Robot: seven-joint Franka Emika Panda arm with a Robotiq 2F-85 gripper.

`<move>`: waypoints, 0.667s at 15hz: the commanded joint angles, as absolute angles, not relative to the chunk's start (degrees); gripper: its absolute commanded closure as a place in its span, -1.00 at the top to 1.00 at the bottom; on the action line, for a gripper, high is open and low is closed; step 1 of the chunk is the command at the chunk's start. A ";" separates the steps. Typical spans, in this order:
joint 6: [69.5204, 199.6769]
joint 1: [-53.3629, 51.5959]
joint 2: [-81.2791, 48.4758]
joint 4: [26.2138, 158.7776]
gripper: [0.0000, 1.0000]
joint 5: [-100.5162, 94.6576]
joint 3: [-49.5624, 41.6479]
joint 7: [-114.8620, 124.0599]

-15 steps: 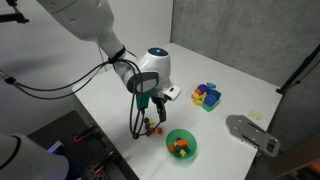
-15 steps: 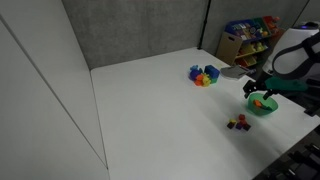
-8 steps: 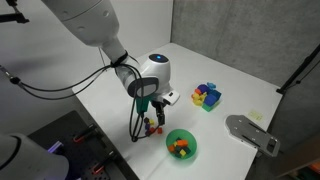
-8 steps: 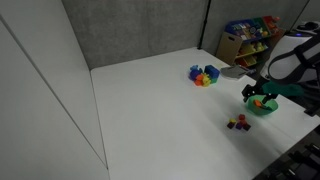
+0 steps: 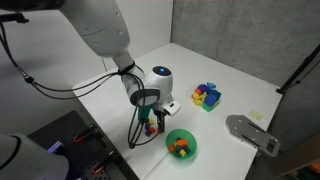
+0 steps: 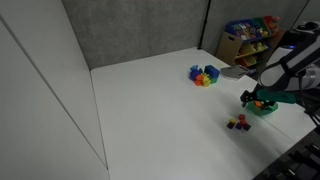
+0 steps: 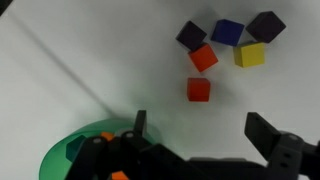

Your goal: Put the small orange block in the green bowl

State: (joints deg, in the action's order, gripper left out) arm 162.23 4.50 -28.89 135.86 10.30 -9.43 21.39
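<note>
In the wrist view several tiny cubes lie on the white table. An orange one [image 7: 203,57] sits beside dark purple and yellow ones, and a redder cube [image 7: 198,89] lies just below it; the two are close in colour. The green bowl [image 7: 70,150] is at the lower left with small orange pieces inside. My gripper [image 7: 200,135] is open and empty, with the redder cube just ahead of its fingers. In both exterior views the gripper [image 5: 155,118] [image 6: 252,100] hangs low between the cube cluster [image 5: 152,128] [image 6: 238,123] and the bowl [image 5: 192,150] [image 6: 268,108].
A loose pile of bigger coloured blocks [image 5: 207,96] [image 6: 204,76] stands further back on the table. A grey flat object [image 5: 250,132] lies near the table's edge. A shelf of toys [image 6: 248,40] stands behind the table.
My gripper has moved almost straight down. It stays open and empty. The cubes and bowl have not moved.
</note>
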 commanded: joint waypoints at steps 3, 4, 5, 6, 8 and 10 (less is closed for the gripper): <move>167.40 5.98 -36.67 131.26 1.00 14.55 -6.97 20.44; 168.33 5.98 -37.82 130.71 1.00 14.78 -6.60 20.27; 169.37 5.93 -38.85 130.31 1.00 14.82 -6.23 20.05; 169.81 5.59 -39.85 129.82 1.00 14.74 -6.22 20.25; 170.38 5.42 -41.50 129.06 1.00 14.63 -5.91 20.23; 170.77 5.33 -42.74 128.54 1.00 14.60 -5.71 20.20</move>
State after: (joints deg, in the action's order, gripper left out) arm 169.85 5.00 -40.72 130.27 13.23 -6.33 21.36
